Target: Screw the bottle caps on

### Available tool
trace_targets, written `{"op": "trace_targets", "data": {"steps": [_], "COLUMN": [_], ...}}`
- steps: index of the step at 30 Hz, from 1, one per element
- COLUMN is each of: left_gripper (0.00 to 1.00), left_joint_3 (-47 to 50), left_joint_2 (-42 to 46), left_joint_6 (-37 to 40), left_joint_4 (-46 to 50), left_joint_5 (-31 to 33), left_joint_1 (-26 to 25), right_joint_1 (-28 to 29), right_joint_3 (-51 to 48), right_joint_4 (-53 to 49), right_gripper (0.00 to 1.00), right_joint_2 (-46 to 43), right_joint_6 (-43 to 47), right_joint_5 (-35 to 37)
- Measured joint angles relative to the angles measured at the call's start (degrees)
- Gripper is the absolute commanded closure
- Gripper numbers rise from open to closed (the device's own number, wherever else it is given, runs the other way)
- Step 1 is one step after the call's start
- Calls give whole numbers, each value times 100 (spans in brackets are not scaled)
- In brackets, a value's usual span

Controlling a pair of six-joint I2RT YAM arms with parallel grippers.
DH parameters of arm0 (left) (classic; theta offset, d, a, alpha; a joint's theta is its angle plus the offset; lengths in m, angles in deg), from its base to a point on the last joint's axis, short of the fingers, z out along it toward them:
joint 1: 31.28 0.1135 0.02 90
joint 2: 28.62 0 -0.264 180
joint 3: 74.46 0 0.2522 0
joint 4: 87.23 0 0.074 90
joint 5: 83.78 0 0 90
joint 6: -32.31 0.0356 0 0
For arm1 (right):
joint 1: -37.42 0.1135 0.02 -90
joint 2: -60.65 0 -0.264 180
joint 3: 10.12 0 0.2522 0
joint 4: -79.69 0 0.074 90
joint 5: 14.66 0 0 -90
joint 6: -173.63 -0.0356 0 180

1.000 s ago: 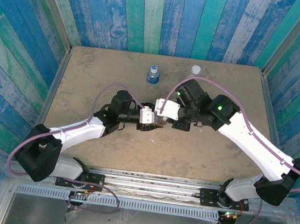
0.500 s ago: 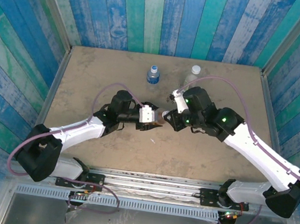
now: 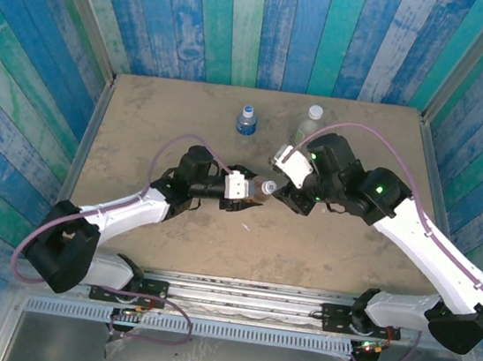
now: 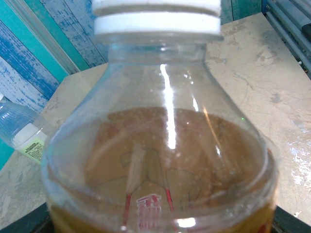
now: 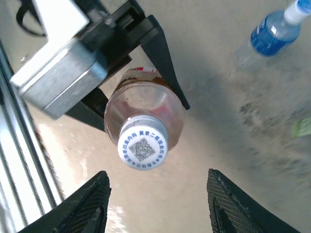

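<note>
The right gripper (image 5: 158, 178) just let go of the white cap (image 5: 142, 149) — open beside it. The left gripper (image 3: 255, 191) squeezes the orange bottle (image 4: 160, 160) — capped, I think.

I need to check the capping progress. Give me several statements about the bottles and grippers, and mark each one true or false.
1. The orange-liquid bottle has a white cap on its neck. True.
2. The right gripper is clamped on that cap. False: its jaws stand open on either side of the cap and do not touch it.
3. The left gripper holds the orange-liquid bottle. True.
4. The blue-label bottle is in the right gripper. False: it stands on the table, apart from both grippers.
</note>
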Motion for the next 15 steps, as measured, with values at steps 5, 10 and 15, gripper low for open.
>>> {"op": "trace_targets", "data": {"steps": [5, 10, 15], "left_gripper": [41, 41, 41], "left_joint_3": [0, 0, 0], "left_joint_2": [0, 0, 0], "left_joint_6": [9, 17, 20], "left_joint_4": [0, 2, 0], "left_joint_5": [0, 0, 0], "left_joint_1": [0, 0, 0], "right_joint_1": [76, 131, 142], "right_joint_3": [258, 258, 258], "right_joint_4": [-146, -192, -199], "right_gripper": [45, 49, 61], "right_joint_2": [81, 310, 599], "right_joint_6": [1414, 2232, 2409], "right_joint_5": [87, -33, -129]}}
